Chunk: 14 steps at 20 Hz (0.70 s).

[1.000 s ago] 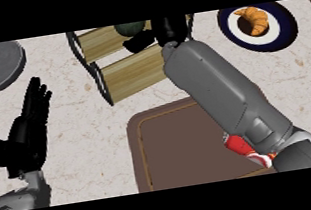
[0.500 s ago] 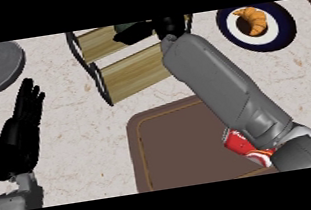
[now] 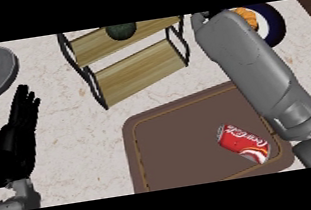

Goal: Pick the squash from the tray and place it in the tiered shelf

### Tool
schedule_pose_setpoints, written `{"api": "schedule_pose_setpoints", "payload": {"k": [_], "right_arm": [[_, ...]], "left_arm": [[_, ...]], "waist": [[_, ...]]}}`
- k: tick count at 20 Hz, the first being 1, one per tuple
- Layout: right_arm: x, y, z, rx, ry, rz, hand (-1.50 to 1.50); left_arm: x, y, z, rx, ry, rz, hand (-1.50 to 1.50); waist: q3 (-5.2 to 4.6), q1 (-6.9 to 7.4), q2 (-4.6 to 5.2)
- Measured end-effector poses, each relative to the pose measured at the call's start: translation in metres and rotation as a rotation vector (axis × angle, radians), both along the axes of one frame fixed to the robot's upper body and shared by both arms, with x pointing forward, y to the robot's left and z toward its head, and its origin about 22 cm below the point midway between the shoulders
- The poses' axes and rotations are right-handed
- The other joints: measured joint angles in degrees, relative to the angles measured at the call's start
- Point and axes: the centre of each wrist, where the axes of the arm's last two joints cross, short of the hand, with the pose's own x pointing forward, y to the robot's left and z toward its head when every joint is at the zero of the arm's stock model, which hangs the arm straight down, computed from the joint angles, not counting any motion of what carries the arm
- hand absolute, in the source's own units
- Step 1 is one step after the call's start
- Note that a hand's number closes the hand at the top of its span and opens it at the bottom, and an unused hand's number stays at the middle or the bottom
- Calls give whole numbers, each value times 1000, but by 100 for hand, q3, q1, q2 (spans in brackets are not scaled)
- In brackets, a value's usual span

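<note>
The squash is lying on the top level of the shelf, well apart from the tray. It is looking round, so I cannot tell its long axis. The left hand is resting open at the left. The right hand is barely showing beside the shelf, and I cannot tell its state.
</note>
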Motion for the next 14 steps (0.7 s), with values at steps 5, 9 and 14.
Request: {"api": "schedule_pose_setpoints", "payload": {"k": [5,9,14], "right_arm": [[-11,-55,4,39,38,-61,-150],[-32,-105,13,42,59,-56,-150],[-68,-164,13,54,60,-35,-150]], "left_arm": [[-2,-1,-2,0,3,15,0],[-1,2,-2,-5,2,21,0],[-6,-2,-1,-7,0,19,0]], "waist": [[1,-87,-18],[2,-115,-19],[2,-82,-6]]}}
